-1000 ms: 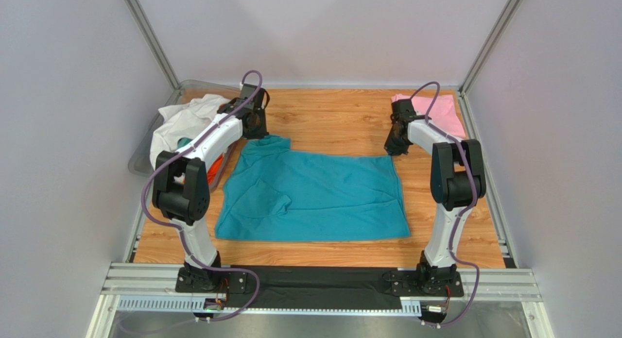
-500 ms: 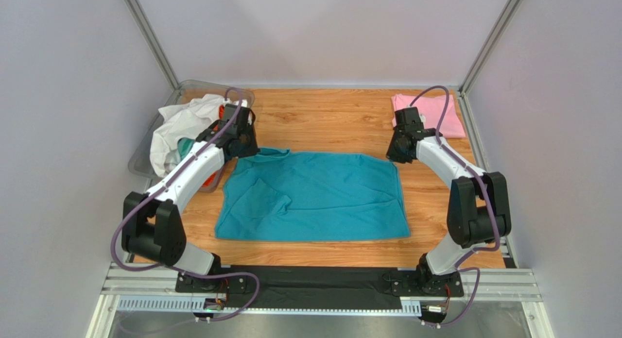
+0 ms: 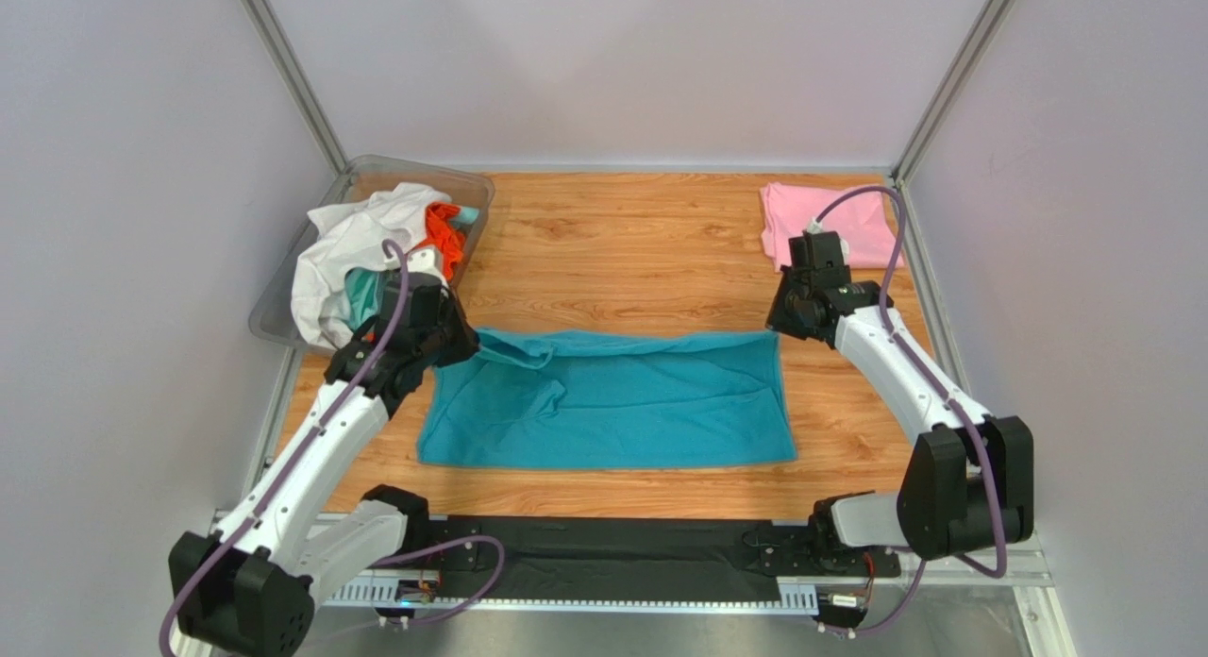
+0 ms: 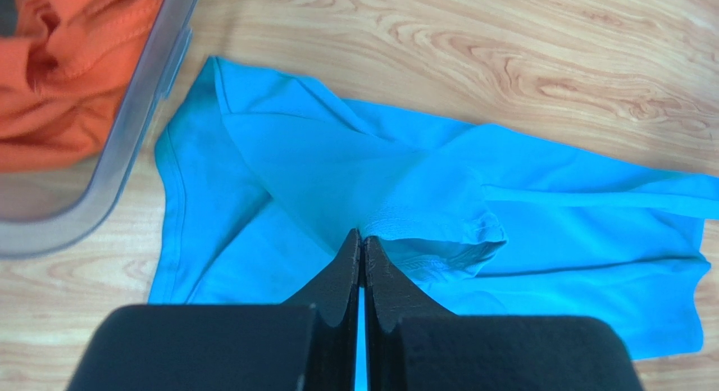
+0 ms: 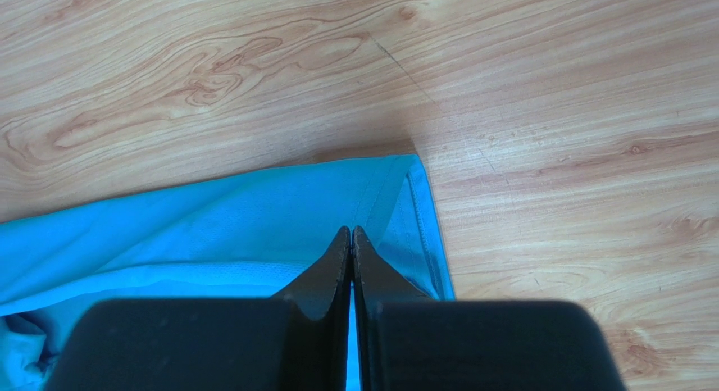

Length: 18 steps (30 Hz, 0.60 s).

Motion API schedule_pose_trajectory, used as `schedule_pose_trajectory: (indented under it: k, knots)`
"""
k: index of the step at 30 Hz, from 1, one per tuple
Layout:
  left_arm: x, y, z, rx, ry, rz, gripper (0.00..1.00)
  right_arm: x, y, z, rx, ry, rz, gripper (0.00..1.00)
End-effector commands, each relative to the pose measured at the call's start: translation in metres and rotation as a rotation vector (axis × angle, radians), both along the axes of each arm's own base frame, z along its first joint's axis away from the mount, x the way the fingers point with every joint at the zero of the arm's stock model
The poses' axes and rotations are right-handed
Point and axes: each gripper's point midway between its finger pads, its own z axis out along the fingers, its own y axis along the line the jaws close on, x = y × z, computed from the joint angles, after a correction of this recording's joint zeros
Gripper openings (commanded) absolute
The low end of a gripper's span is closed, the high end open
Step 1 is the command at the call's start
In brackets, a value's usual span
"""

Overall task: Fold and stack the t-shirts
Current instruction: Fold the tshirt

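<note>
— Left gripper [image 4: 362,235] first: how do its fingers stand?
— Pressed together, tips closed on a bunched hem of the teal t-shirt [image 3: 624,402]. It grips at the shirt's far left corner, where a sleeve folds over itself.
— And the right gripper [image 5: 351,231]?
— Closed the same way, no gap between the fingers. They pinch the shirt's far right corner, just inside the stitched side hem.
— Where does the teal t-shirt lie?
— Across the middle of the table [image 3: 624,247], nearer the near edge than the far one. Its long side runs left to right. The far edge hangs between the two grippers and dips a little between them, while the near part lies flat on the wood. Wrinkles gather on the left half.
— What of the others?
— A pink t-shirt [image 3: 830,221] lies folded flat at the far right corner of the table, well apart from the teal one. At the far left corner stands a clear bin [image 3: 277,310]. A white t-shirt [image 3: 355,240] spills over its rim, an orange t-shirt [image 3: 444,232] is crumpled beside it inside, and a bit of light aqua fabric [image 3: 362,292] shows below the white.
— How close is the bin to the teal shirt?
— From the left wrist, the bin's corner sits just beside the shirt's left sleeve. They do not touch.
</note>
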Motion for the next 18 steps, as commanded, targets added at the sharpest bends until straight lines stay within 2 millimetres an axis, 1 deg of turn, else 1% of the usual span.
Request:
schedule_pose_trajectory:
  k: [1,5,13,14,18]
  knots:
    - [-0.017,0.001,-0.001,-0.051,0.004,0.022,0.00,-0.010,0.003,0.008,0.007,-0.013,0.045,0.00]
    - [-0.034,0.003,-0.010,-0.083,0.020,0.037,0.00,-0.017,0.007,0.006,0.028,-0.009,0.062,0.00]
    - [-0.061,0.009,-0.031,-0.122,0.067,0.085,0.00,-0.034,0.013,-0.009,0.053,0.028,0.092,0.00]
    - [-0.067,0.010,-0.039,-0.124,0.097,0.097,0.00,-0.037,0.013,-0.014,0.053,0.042,0.095,0.00]
    - [-0.083,0.021,-0.058,-0.116,0.150,0.170,0.00,-0.045,0.011,-0.024,0.049,0.060,0.092,0.00]
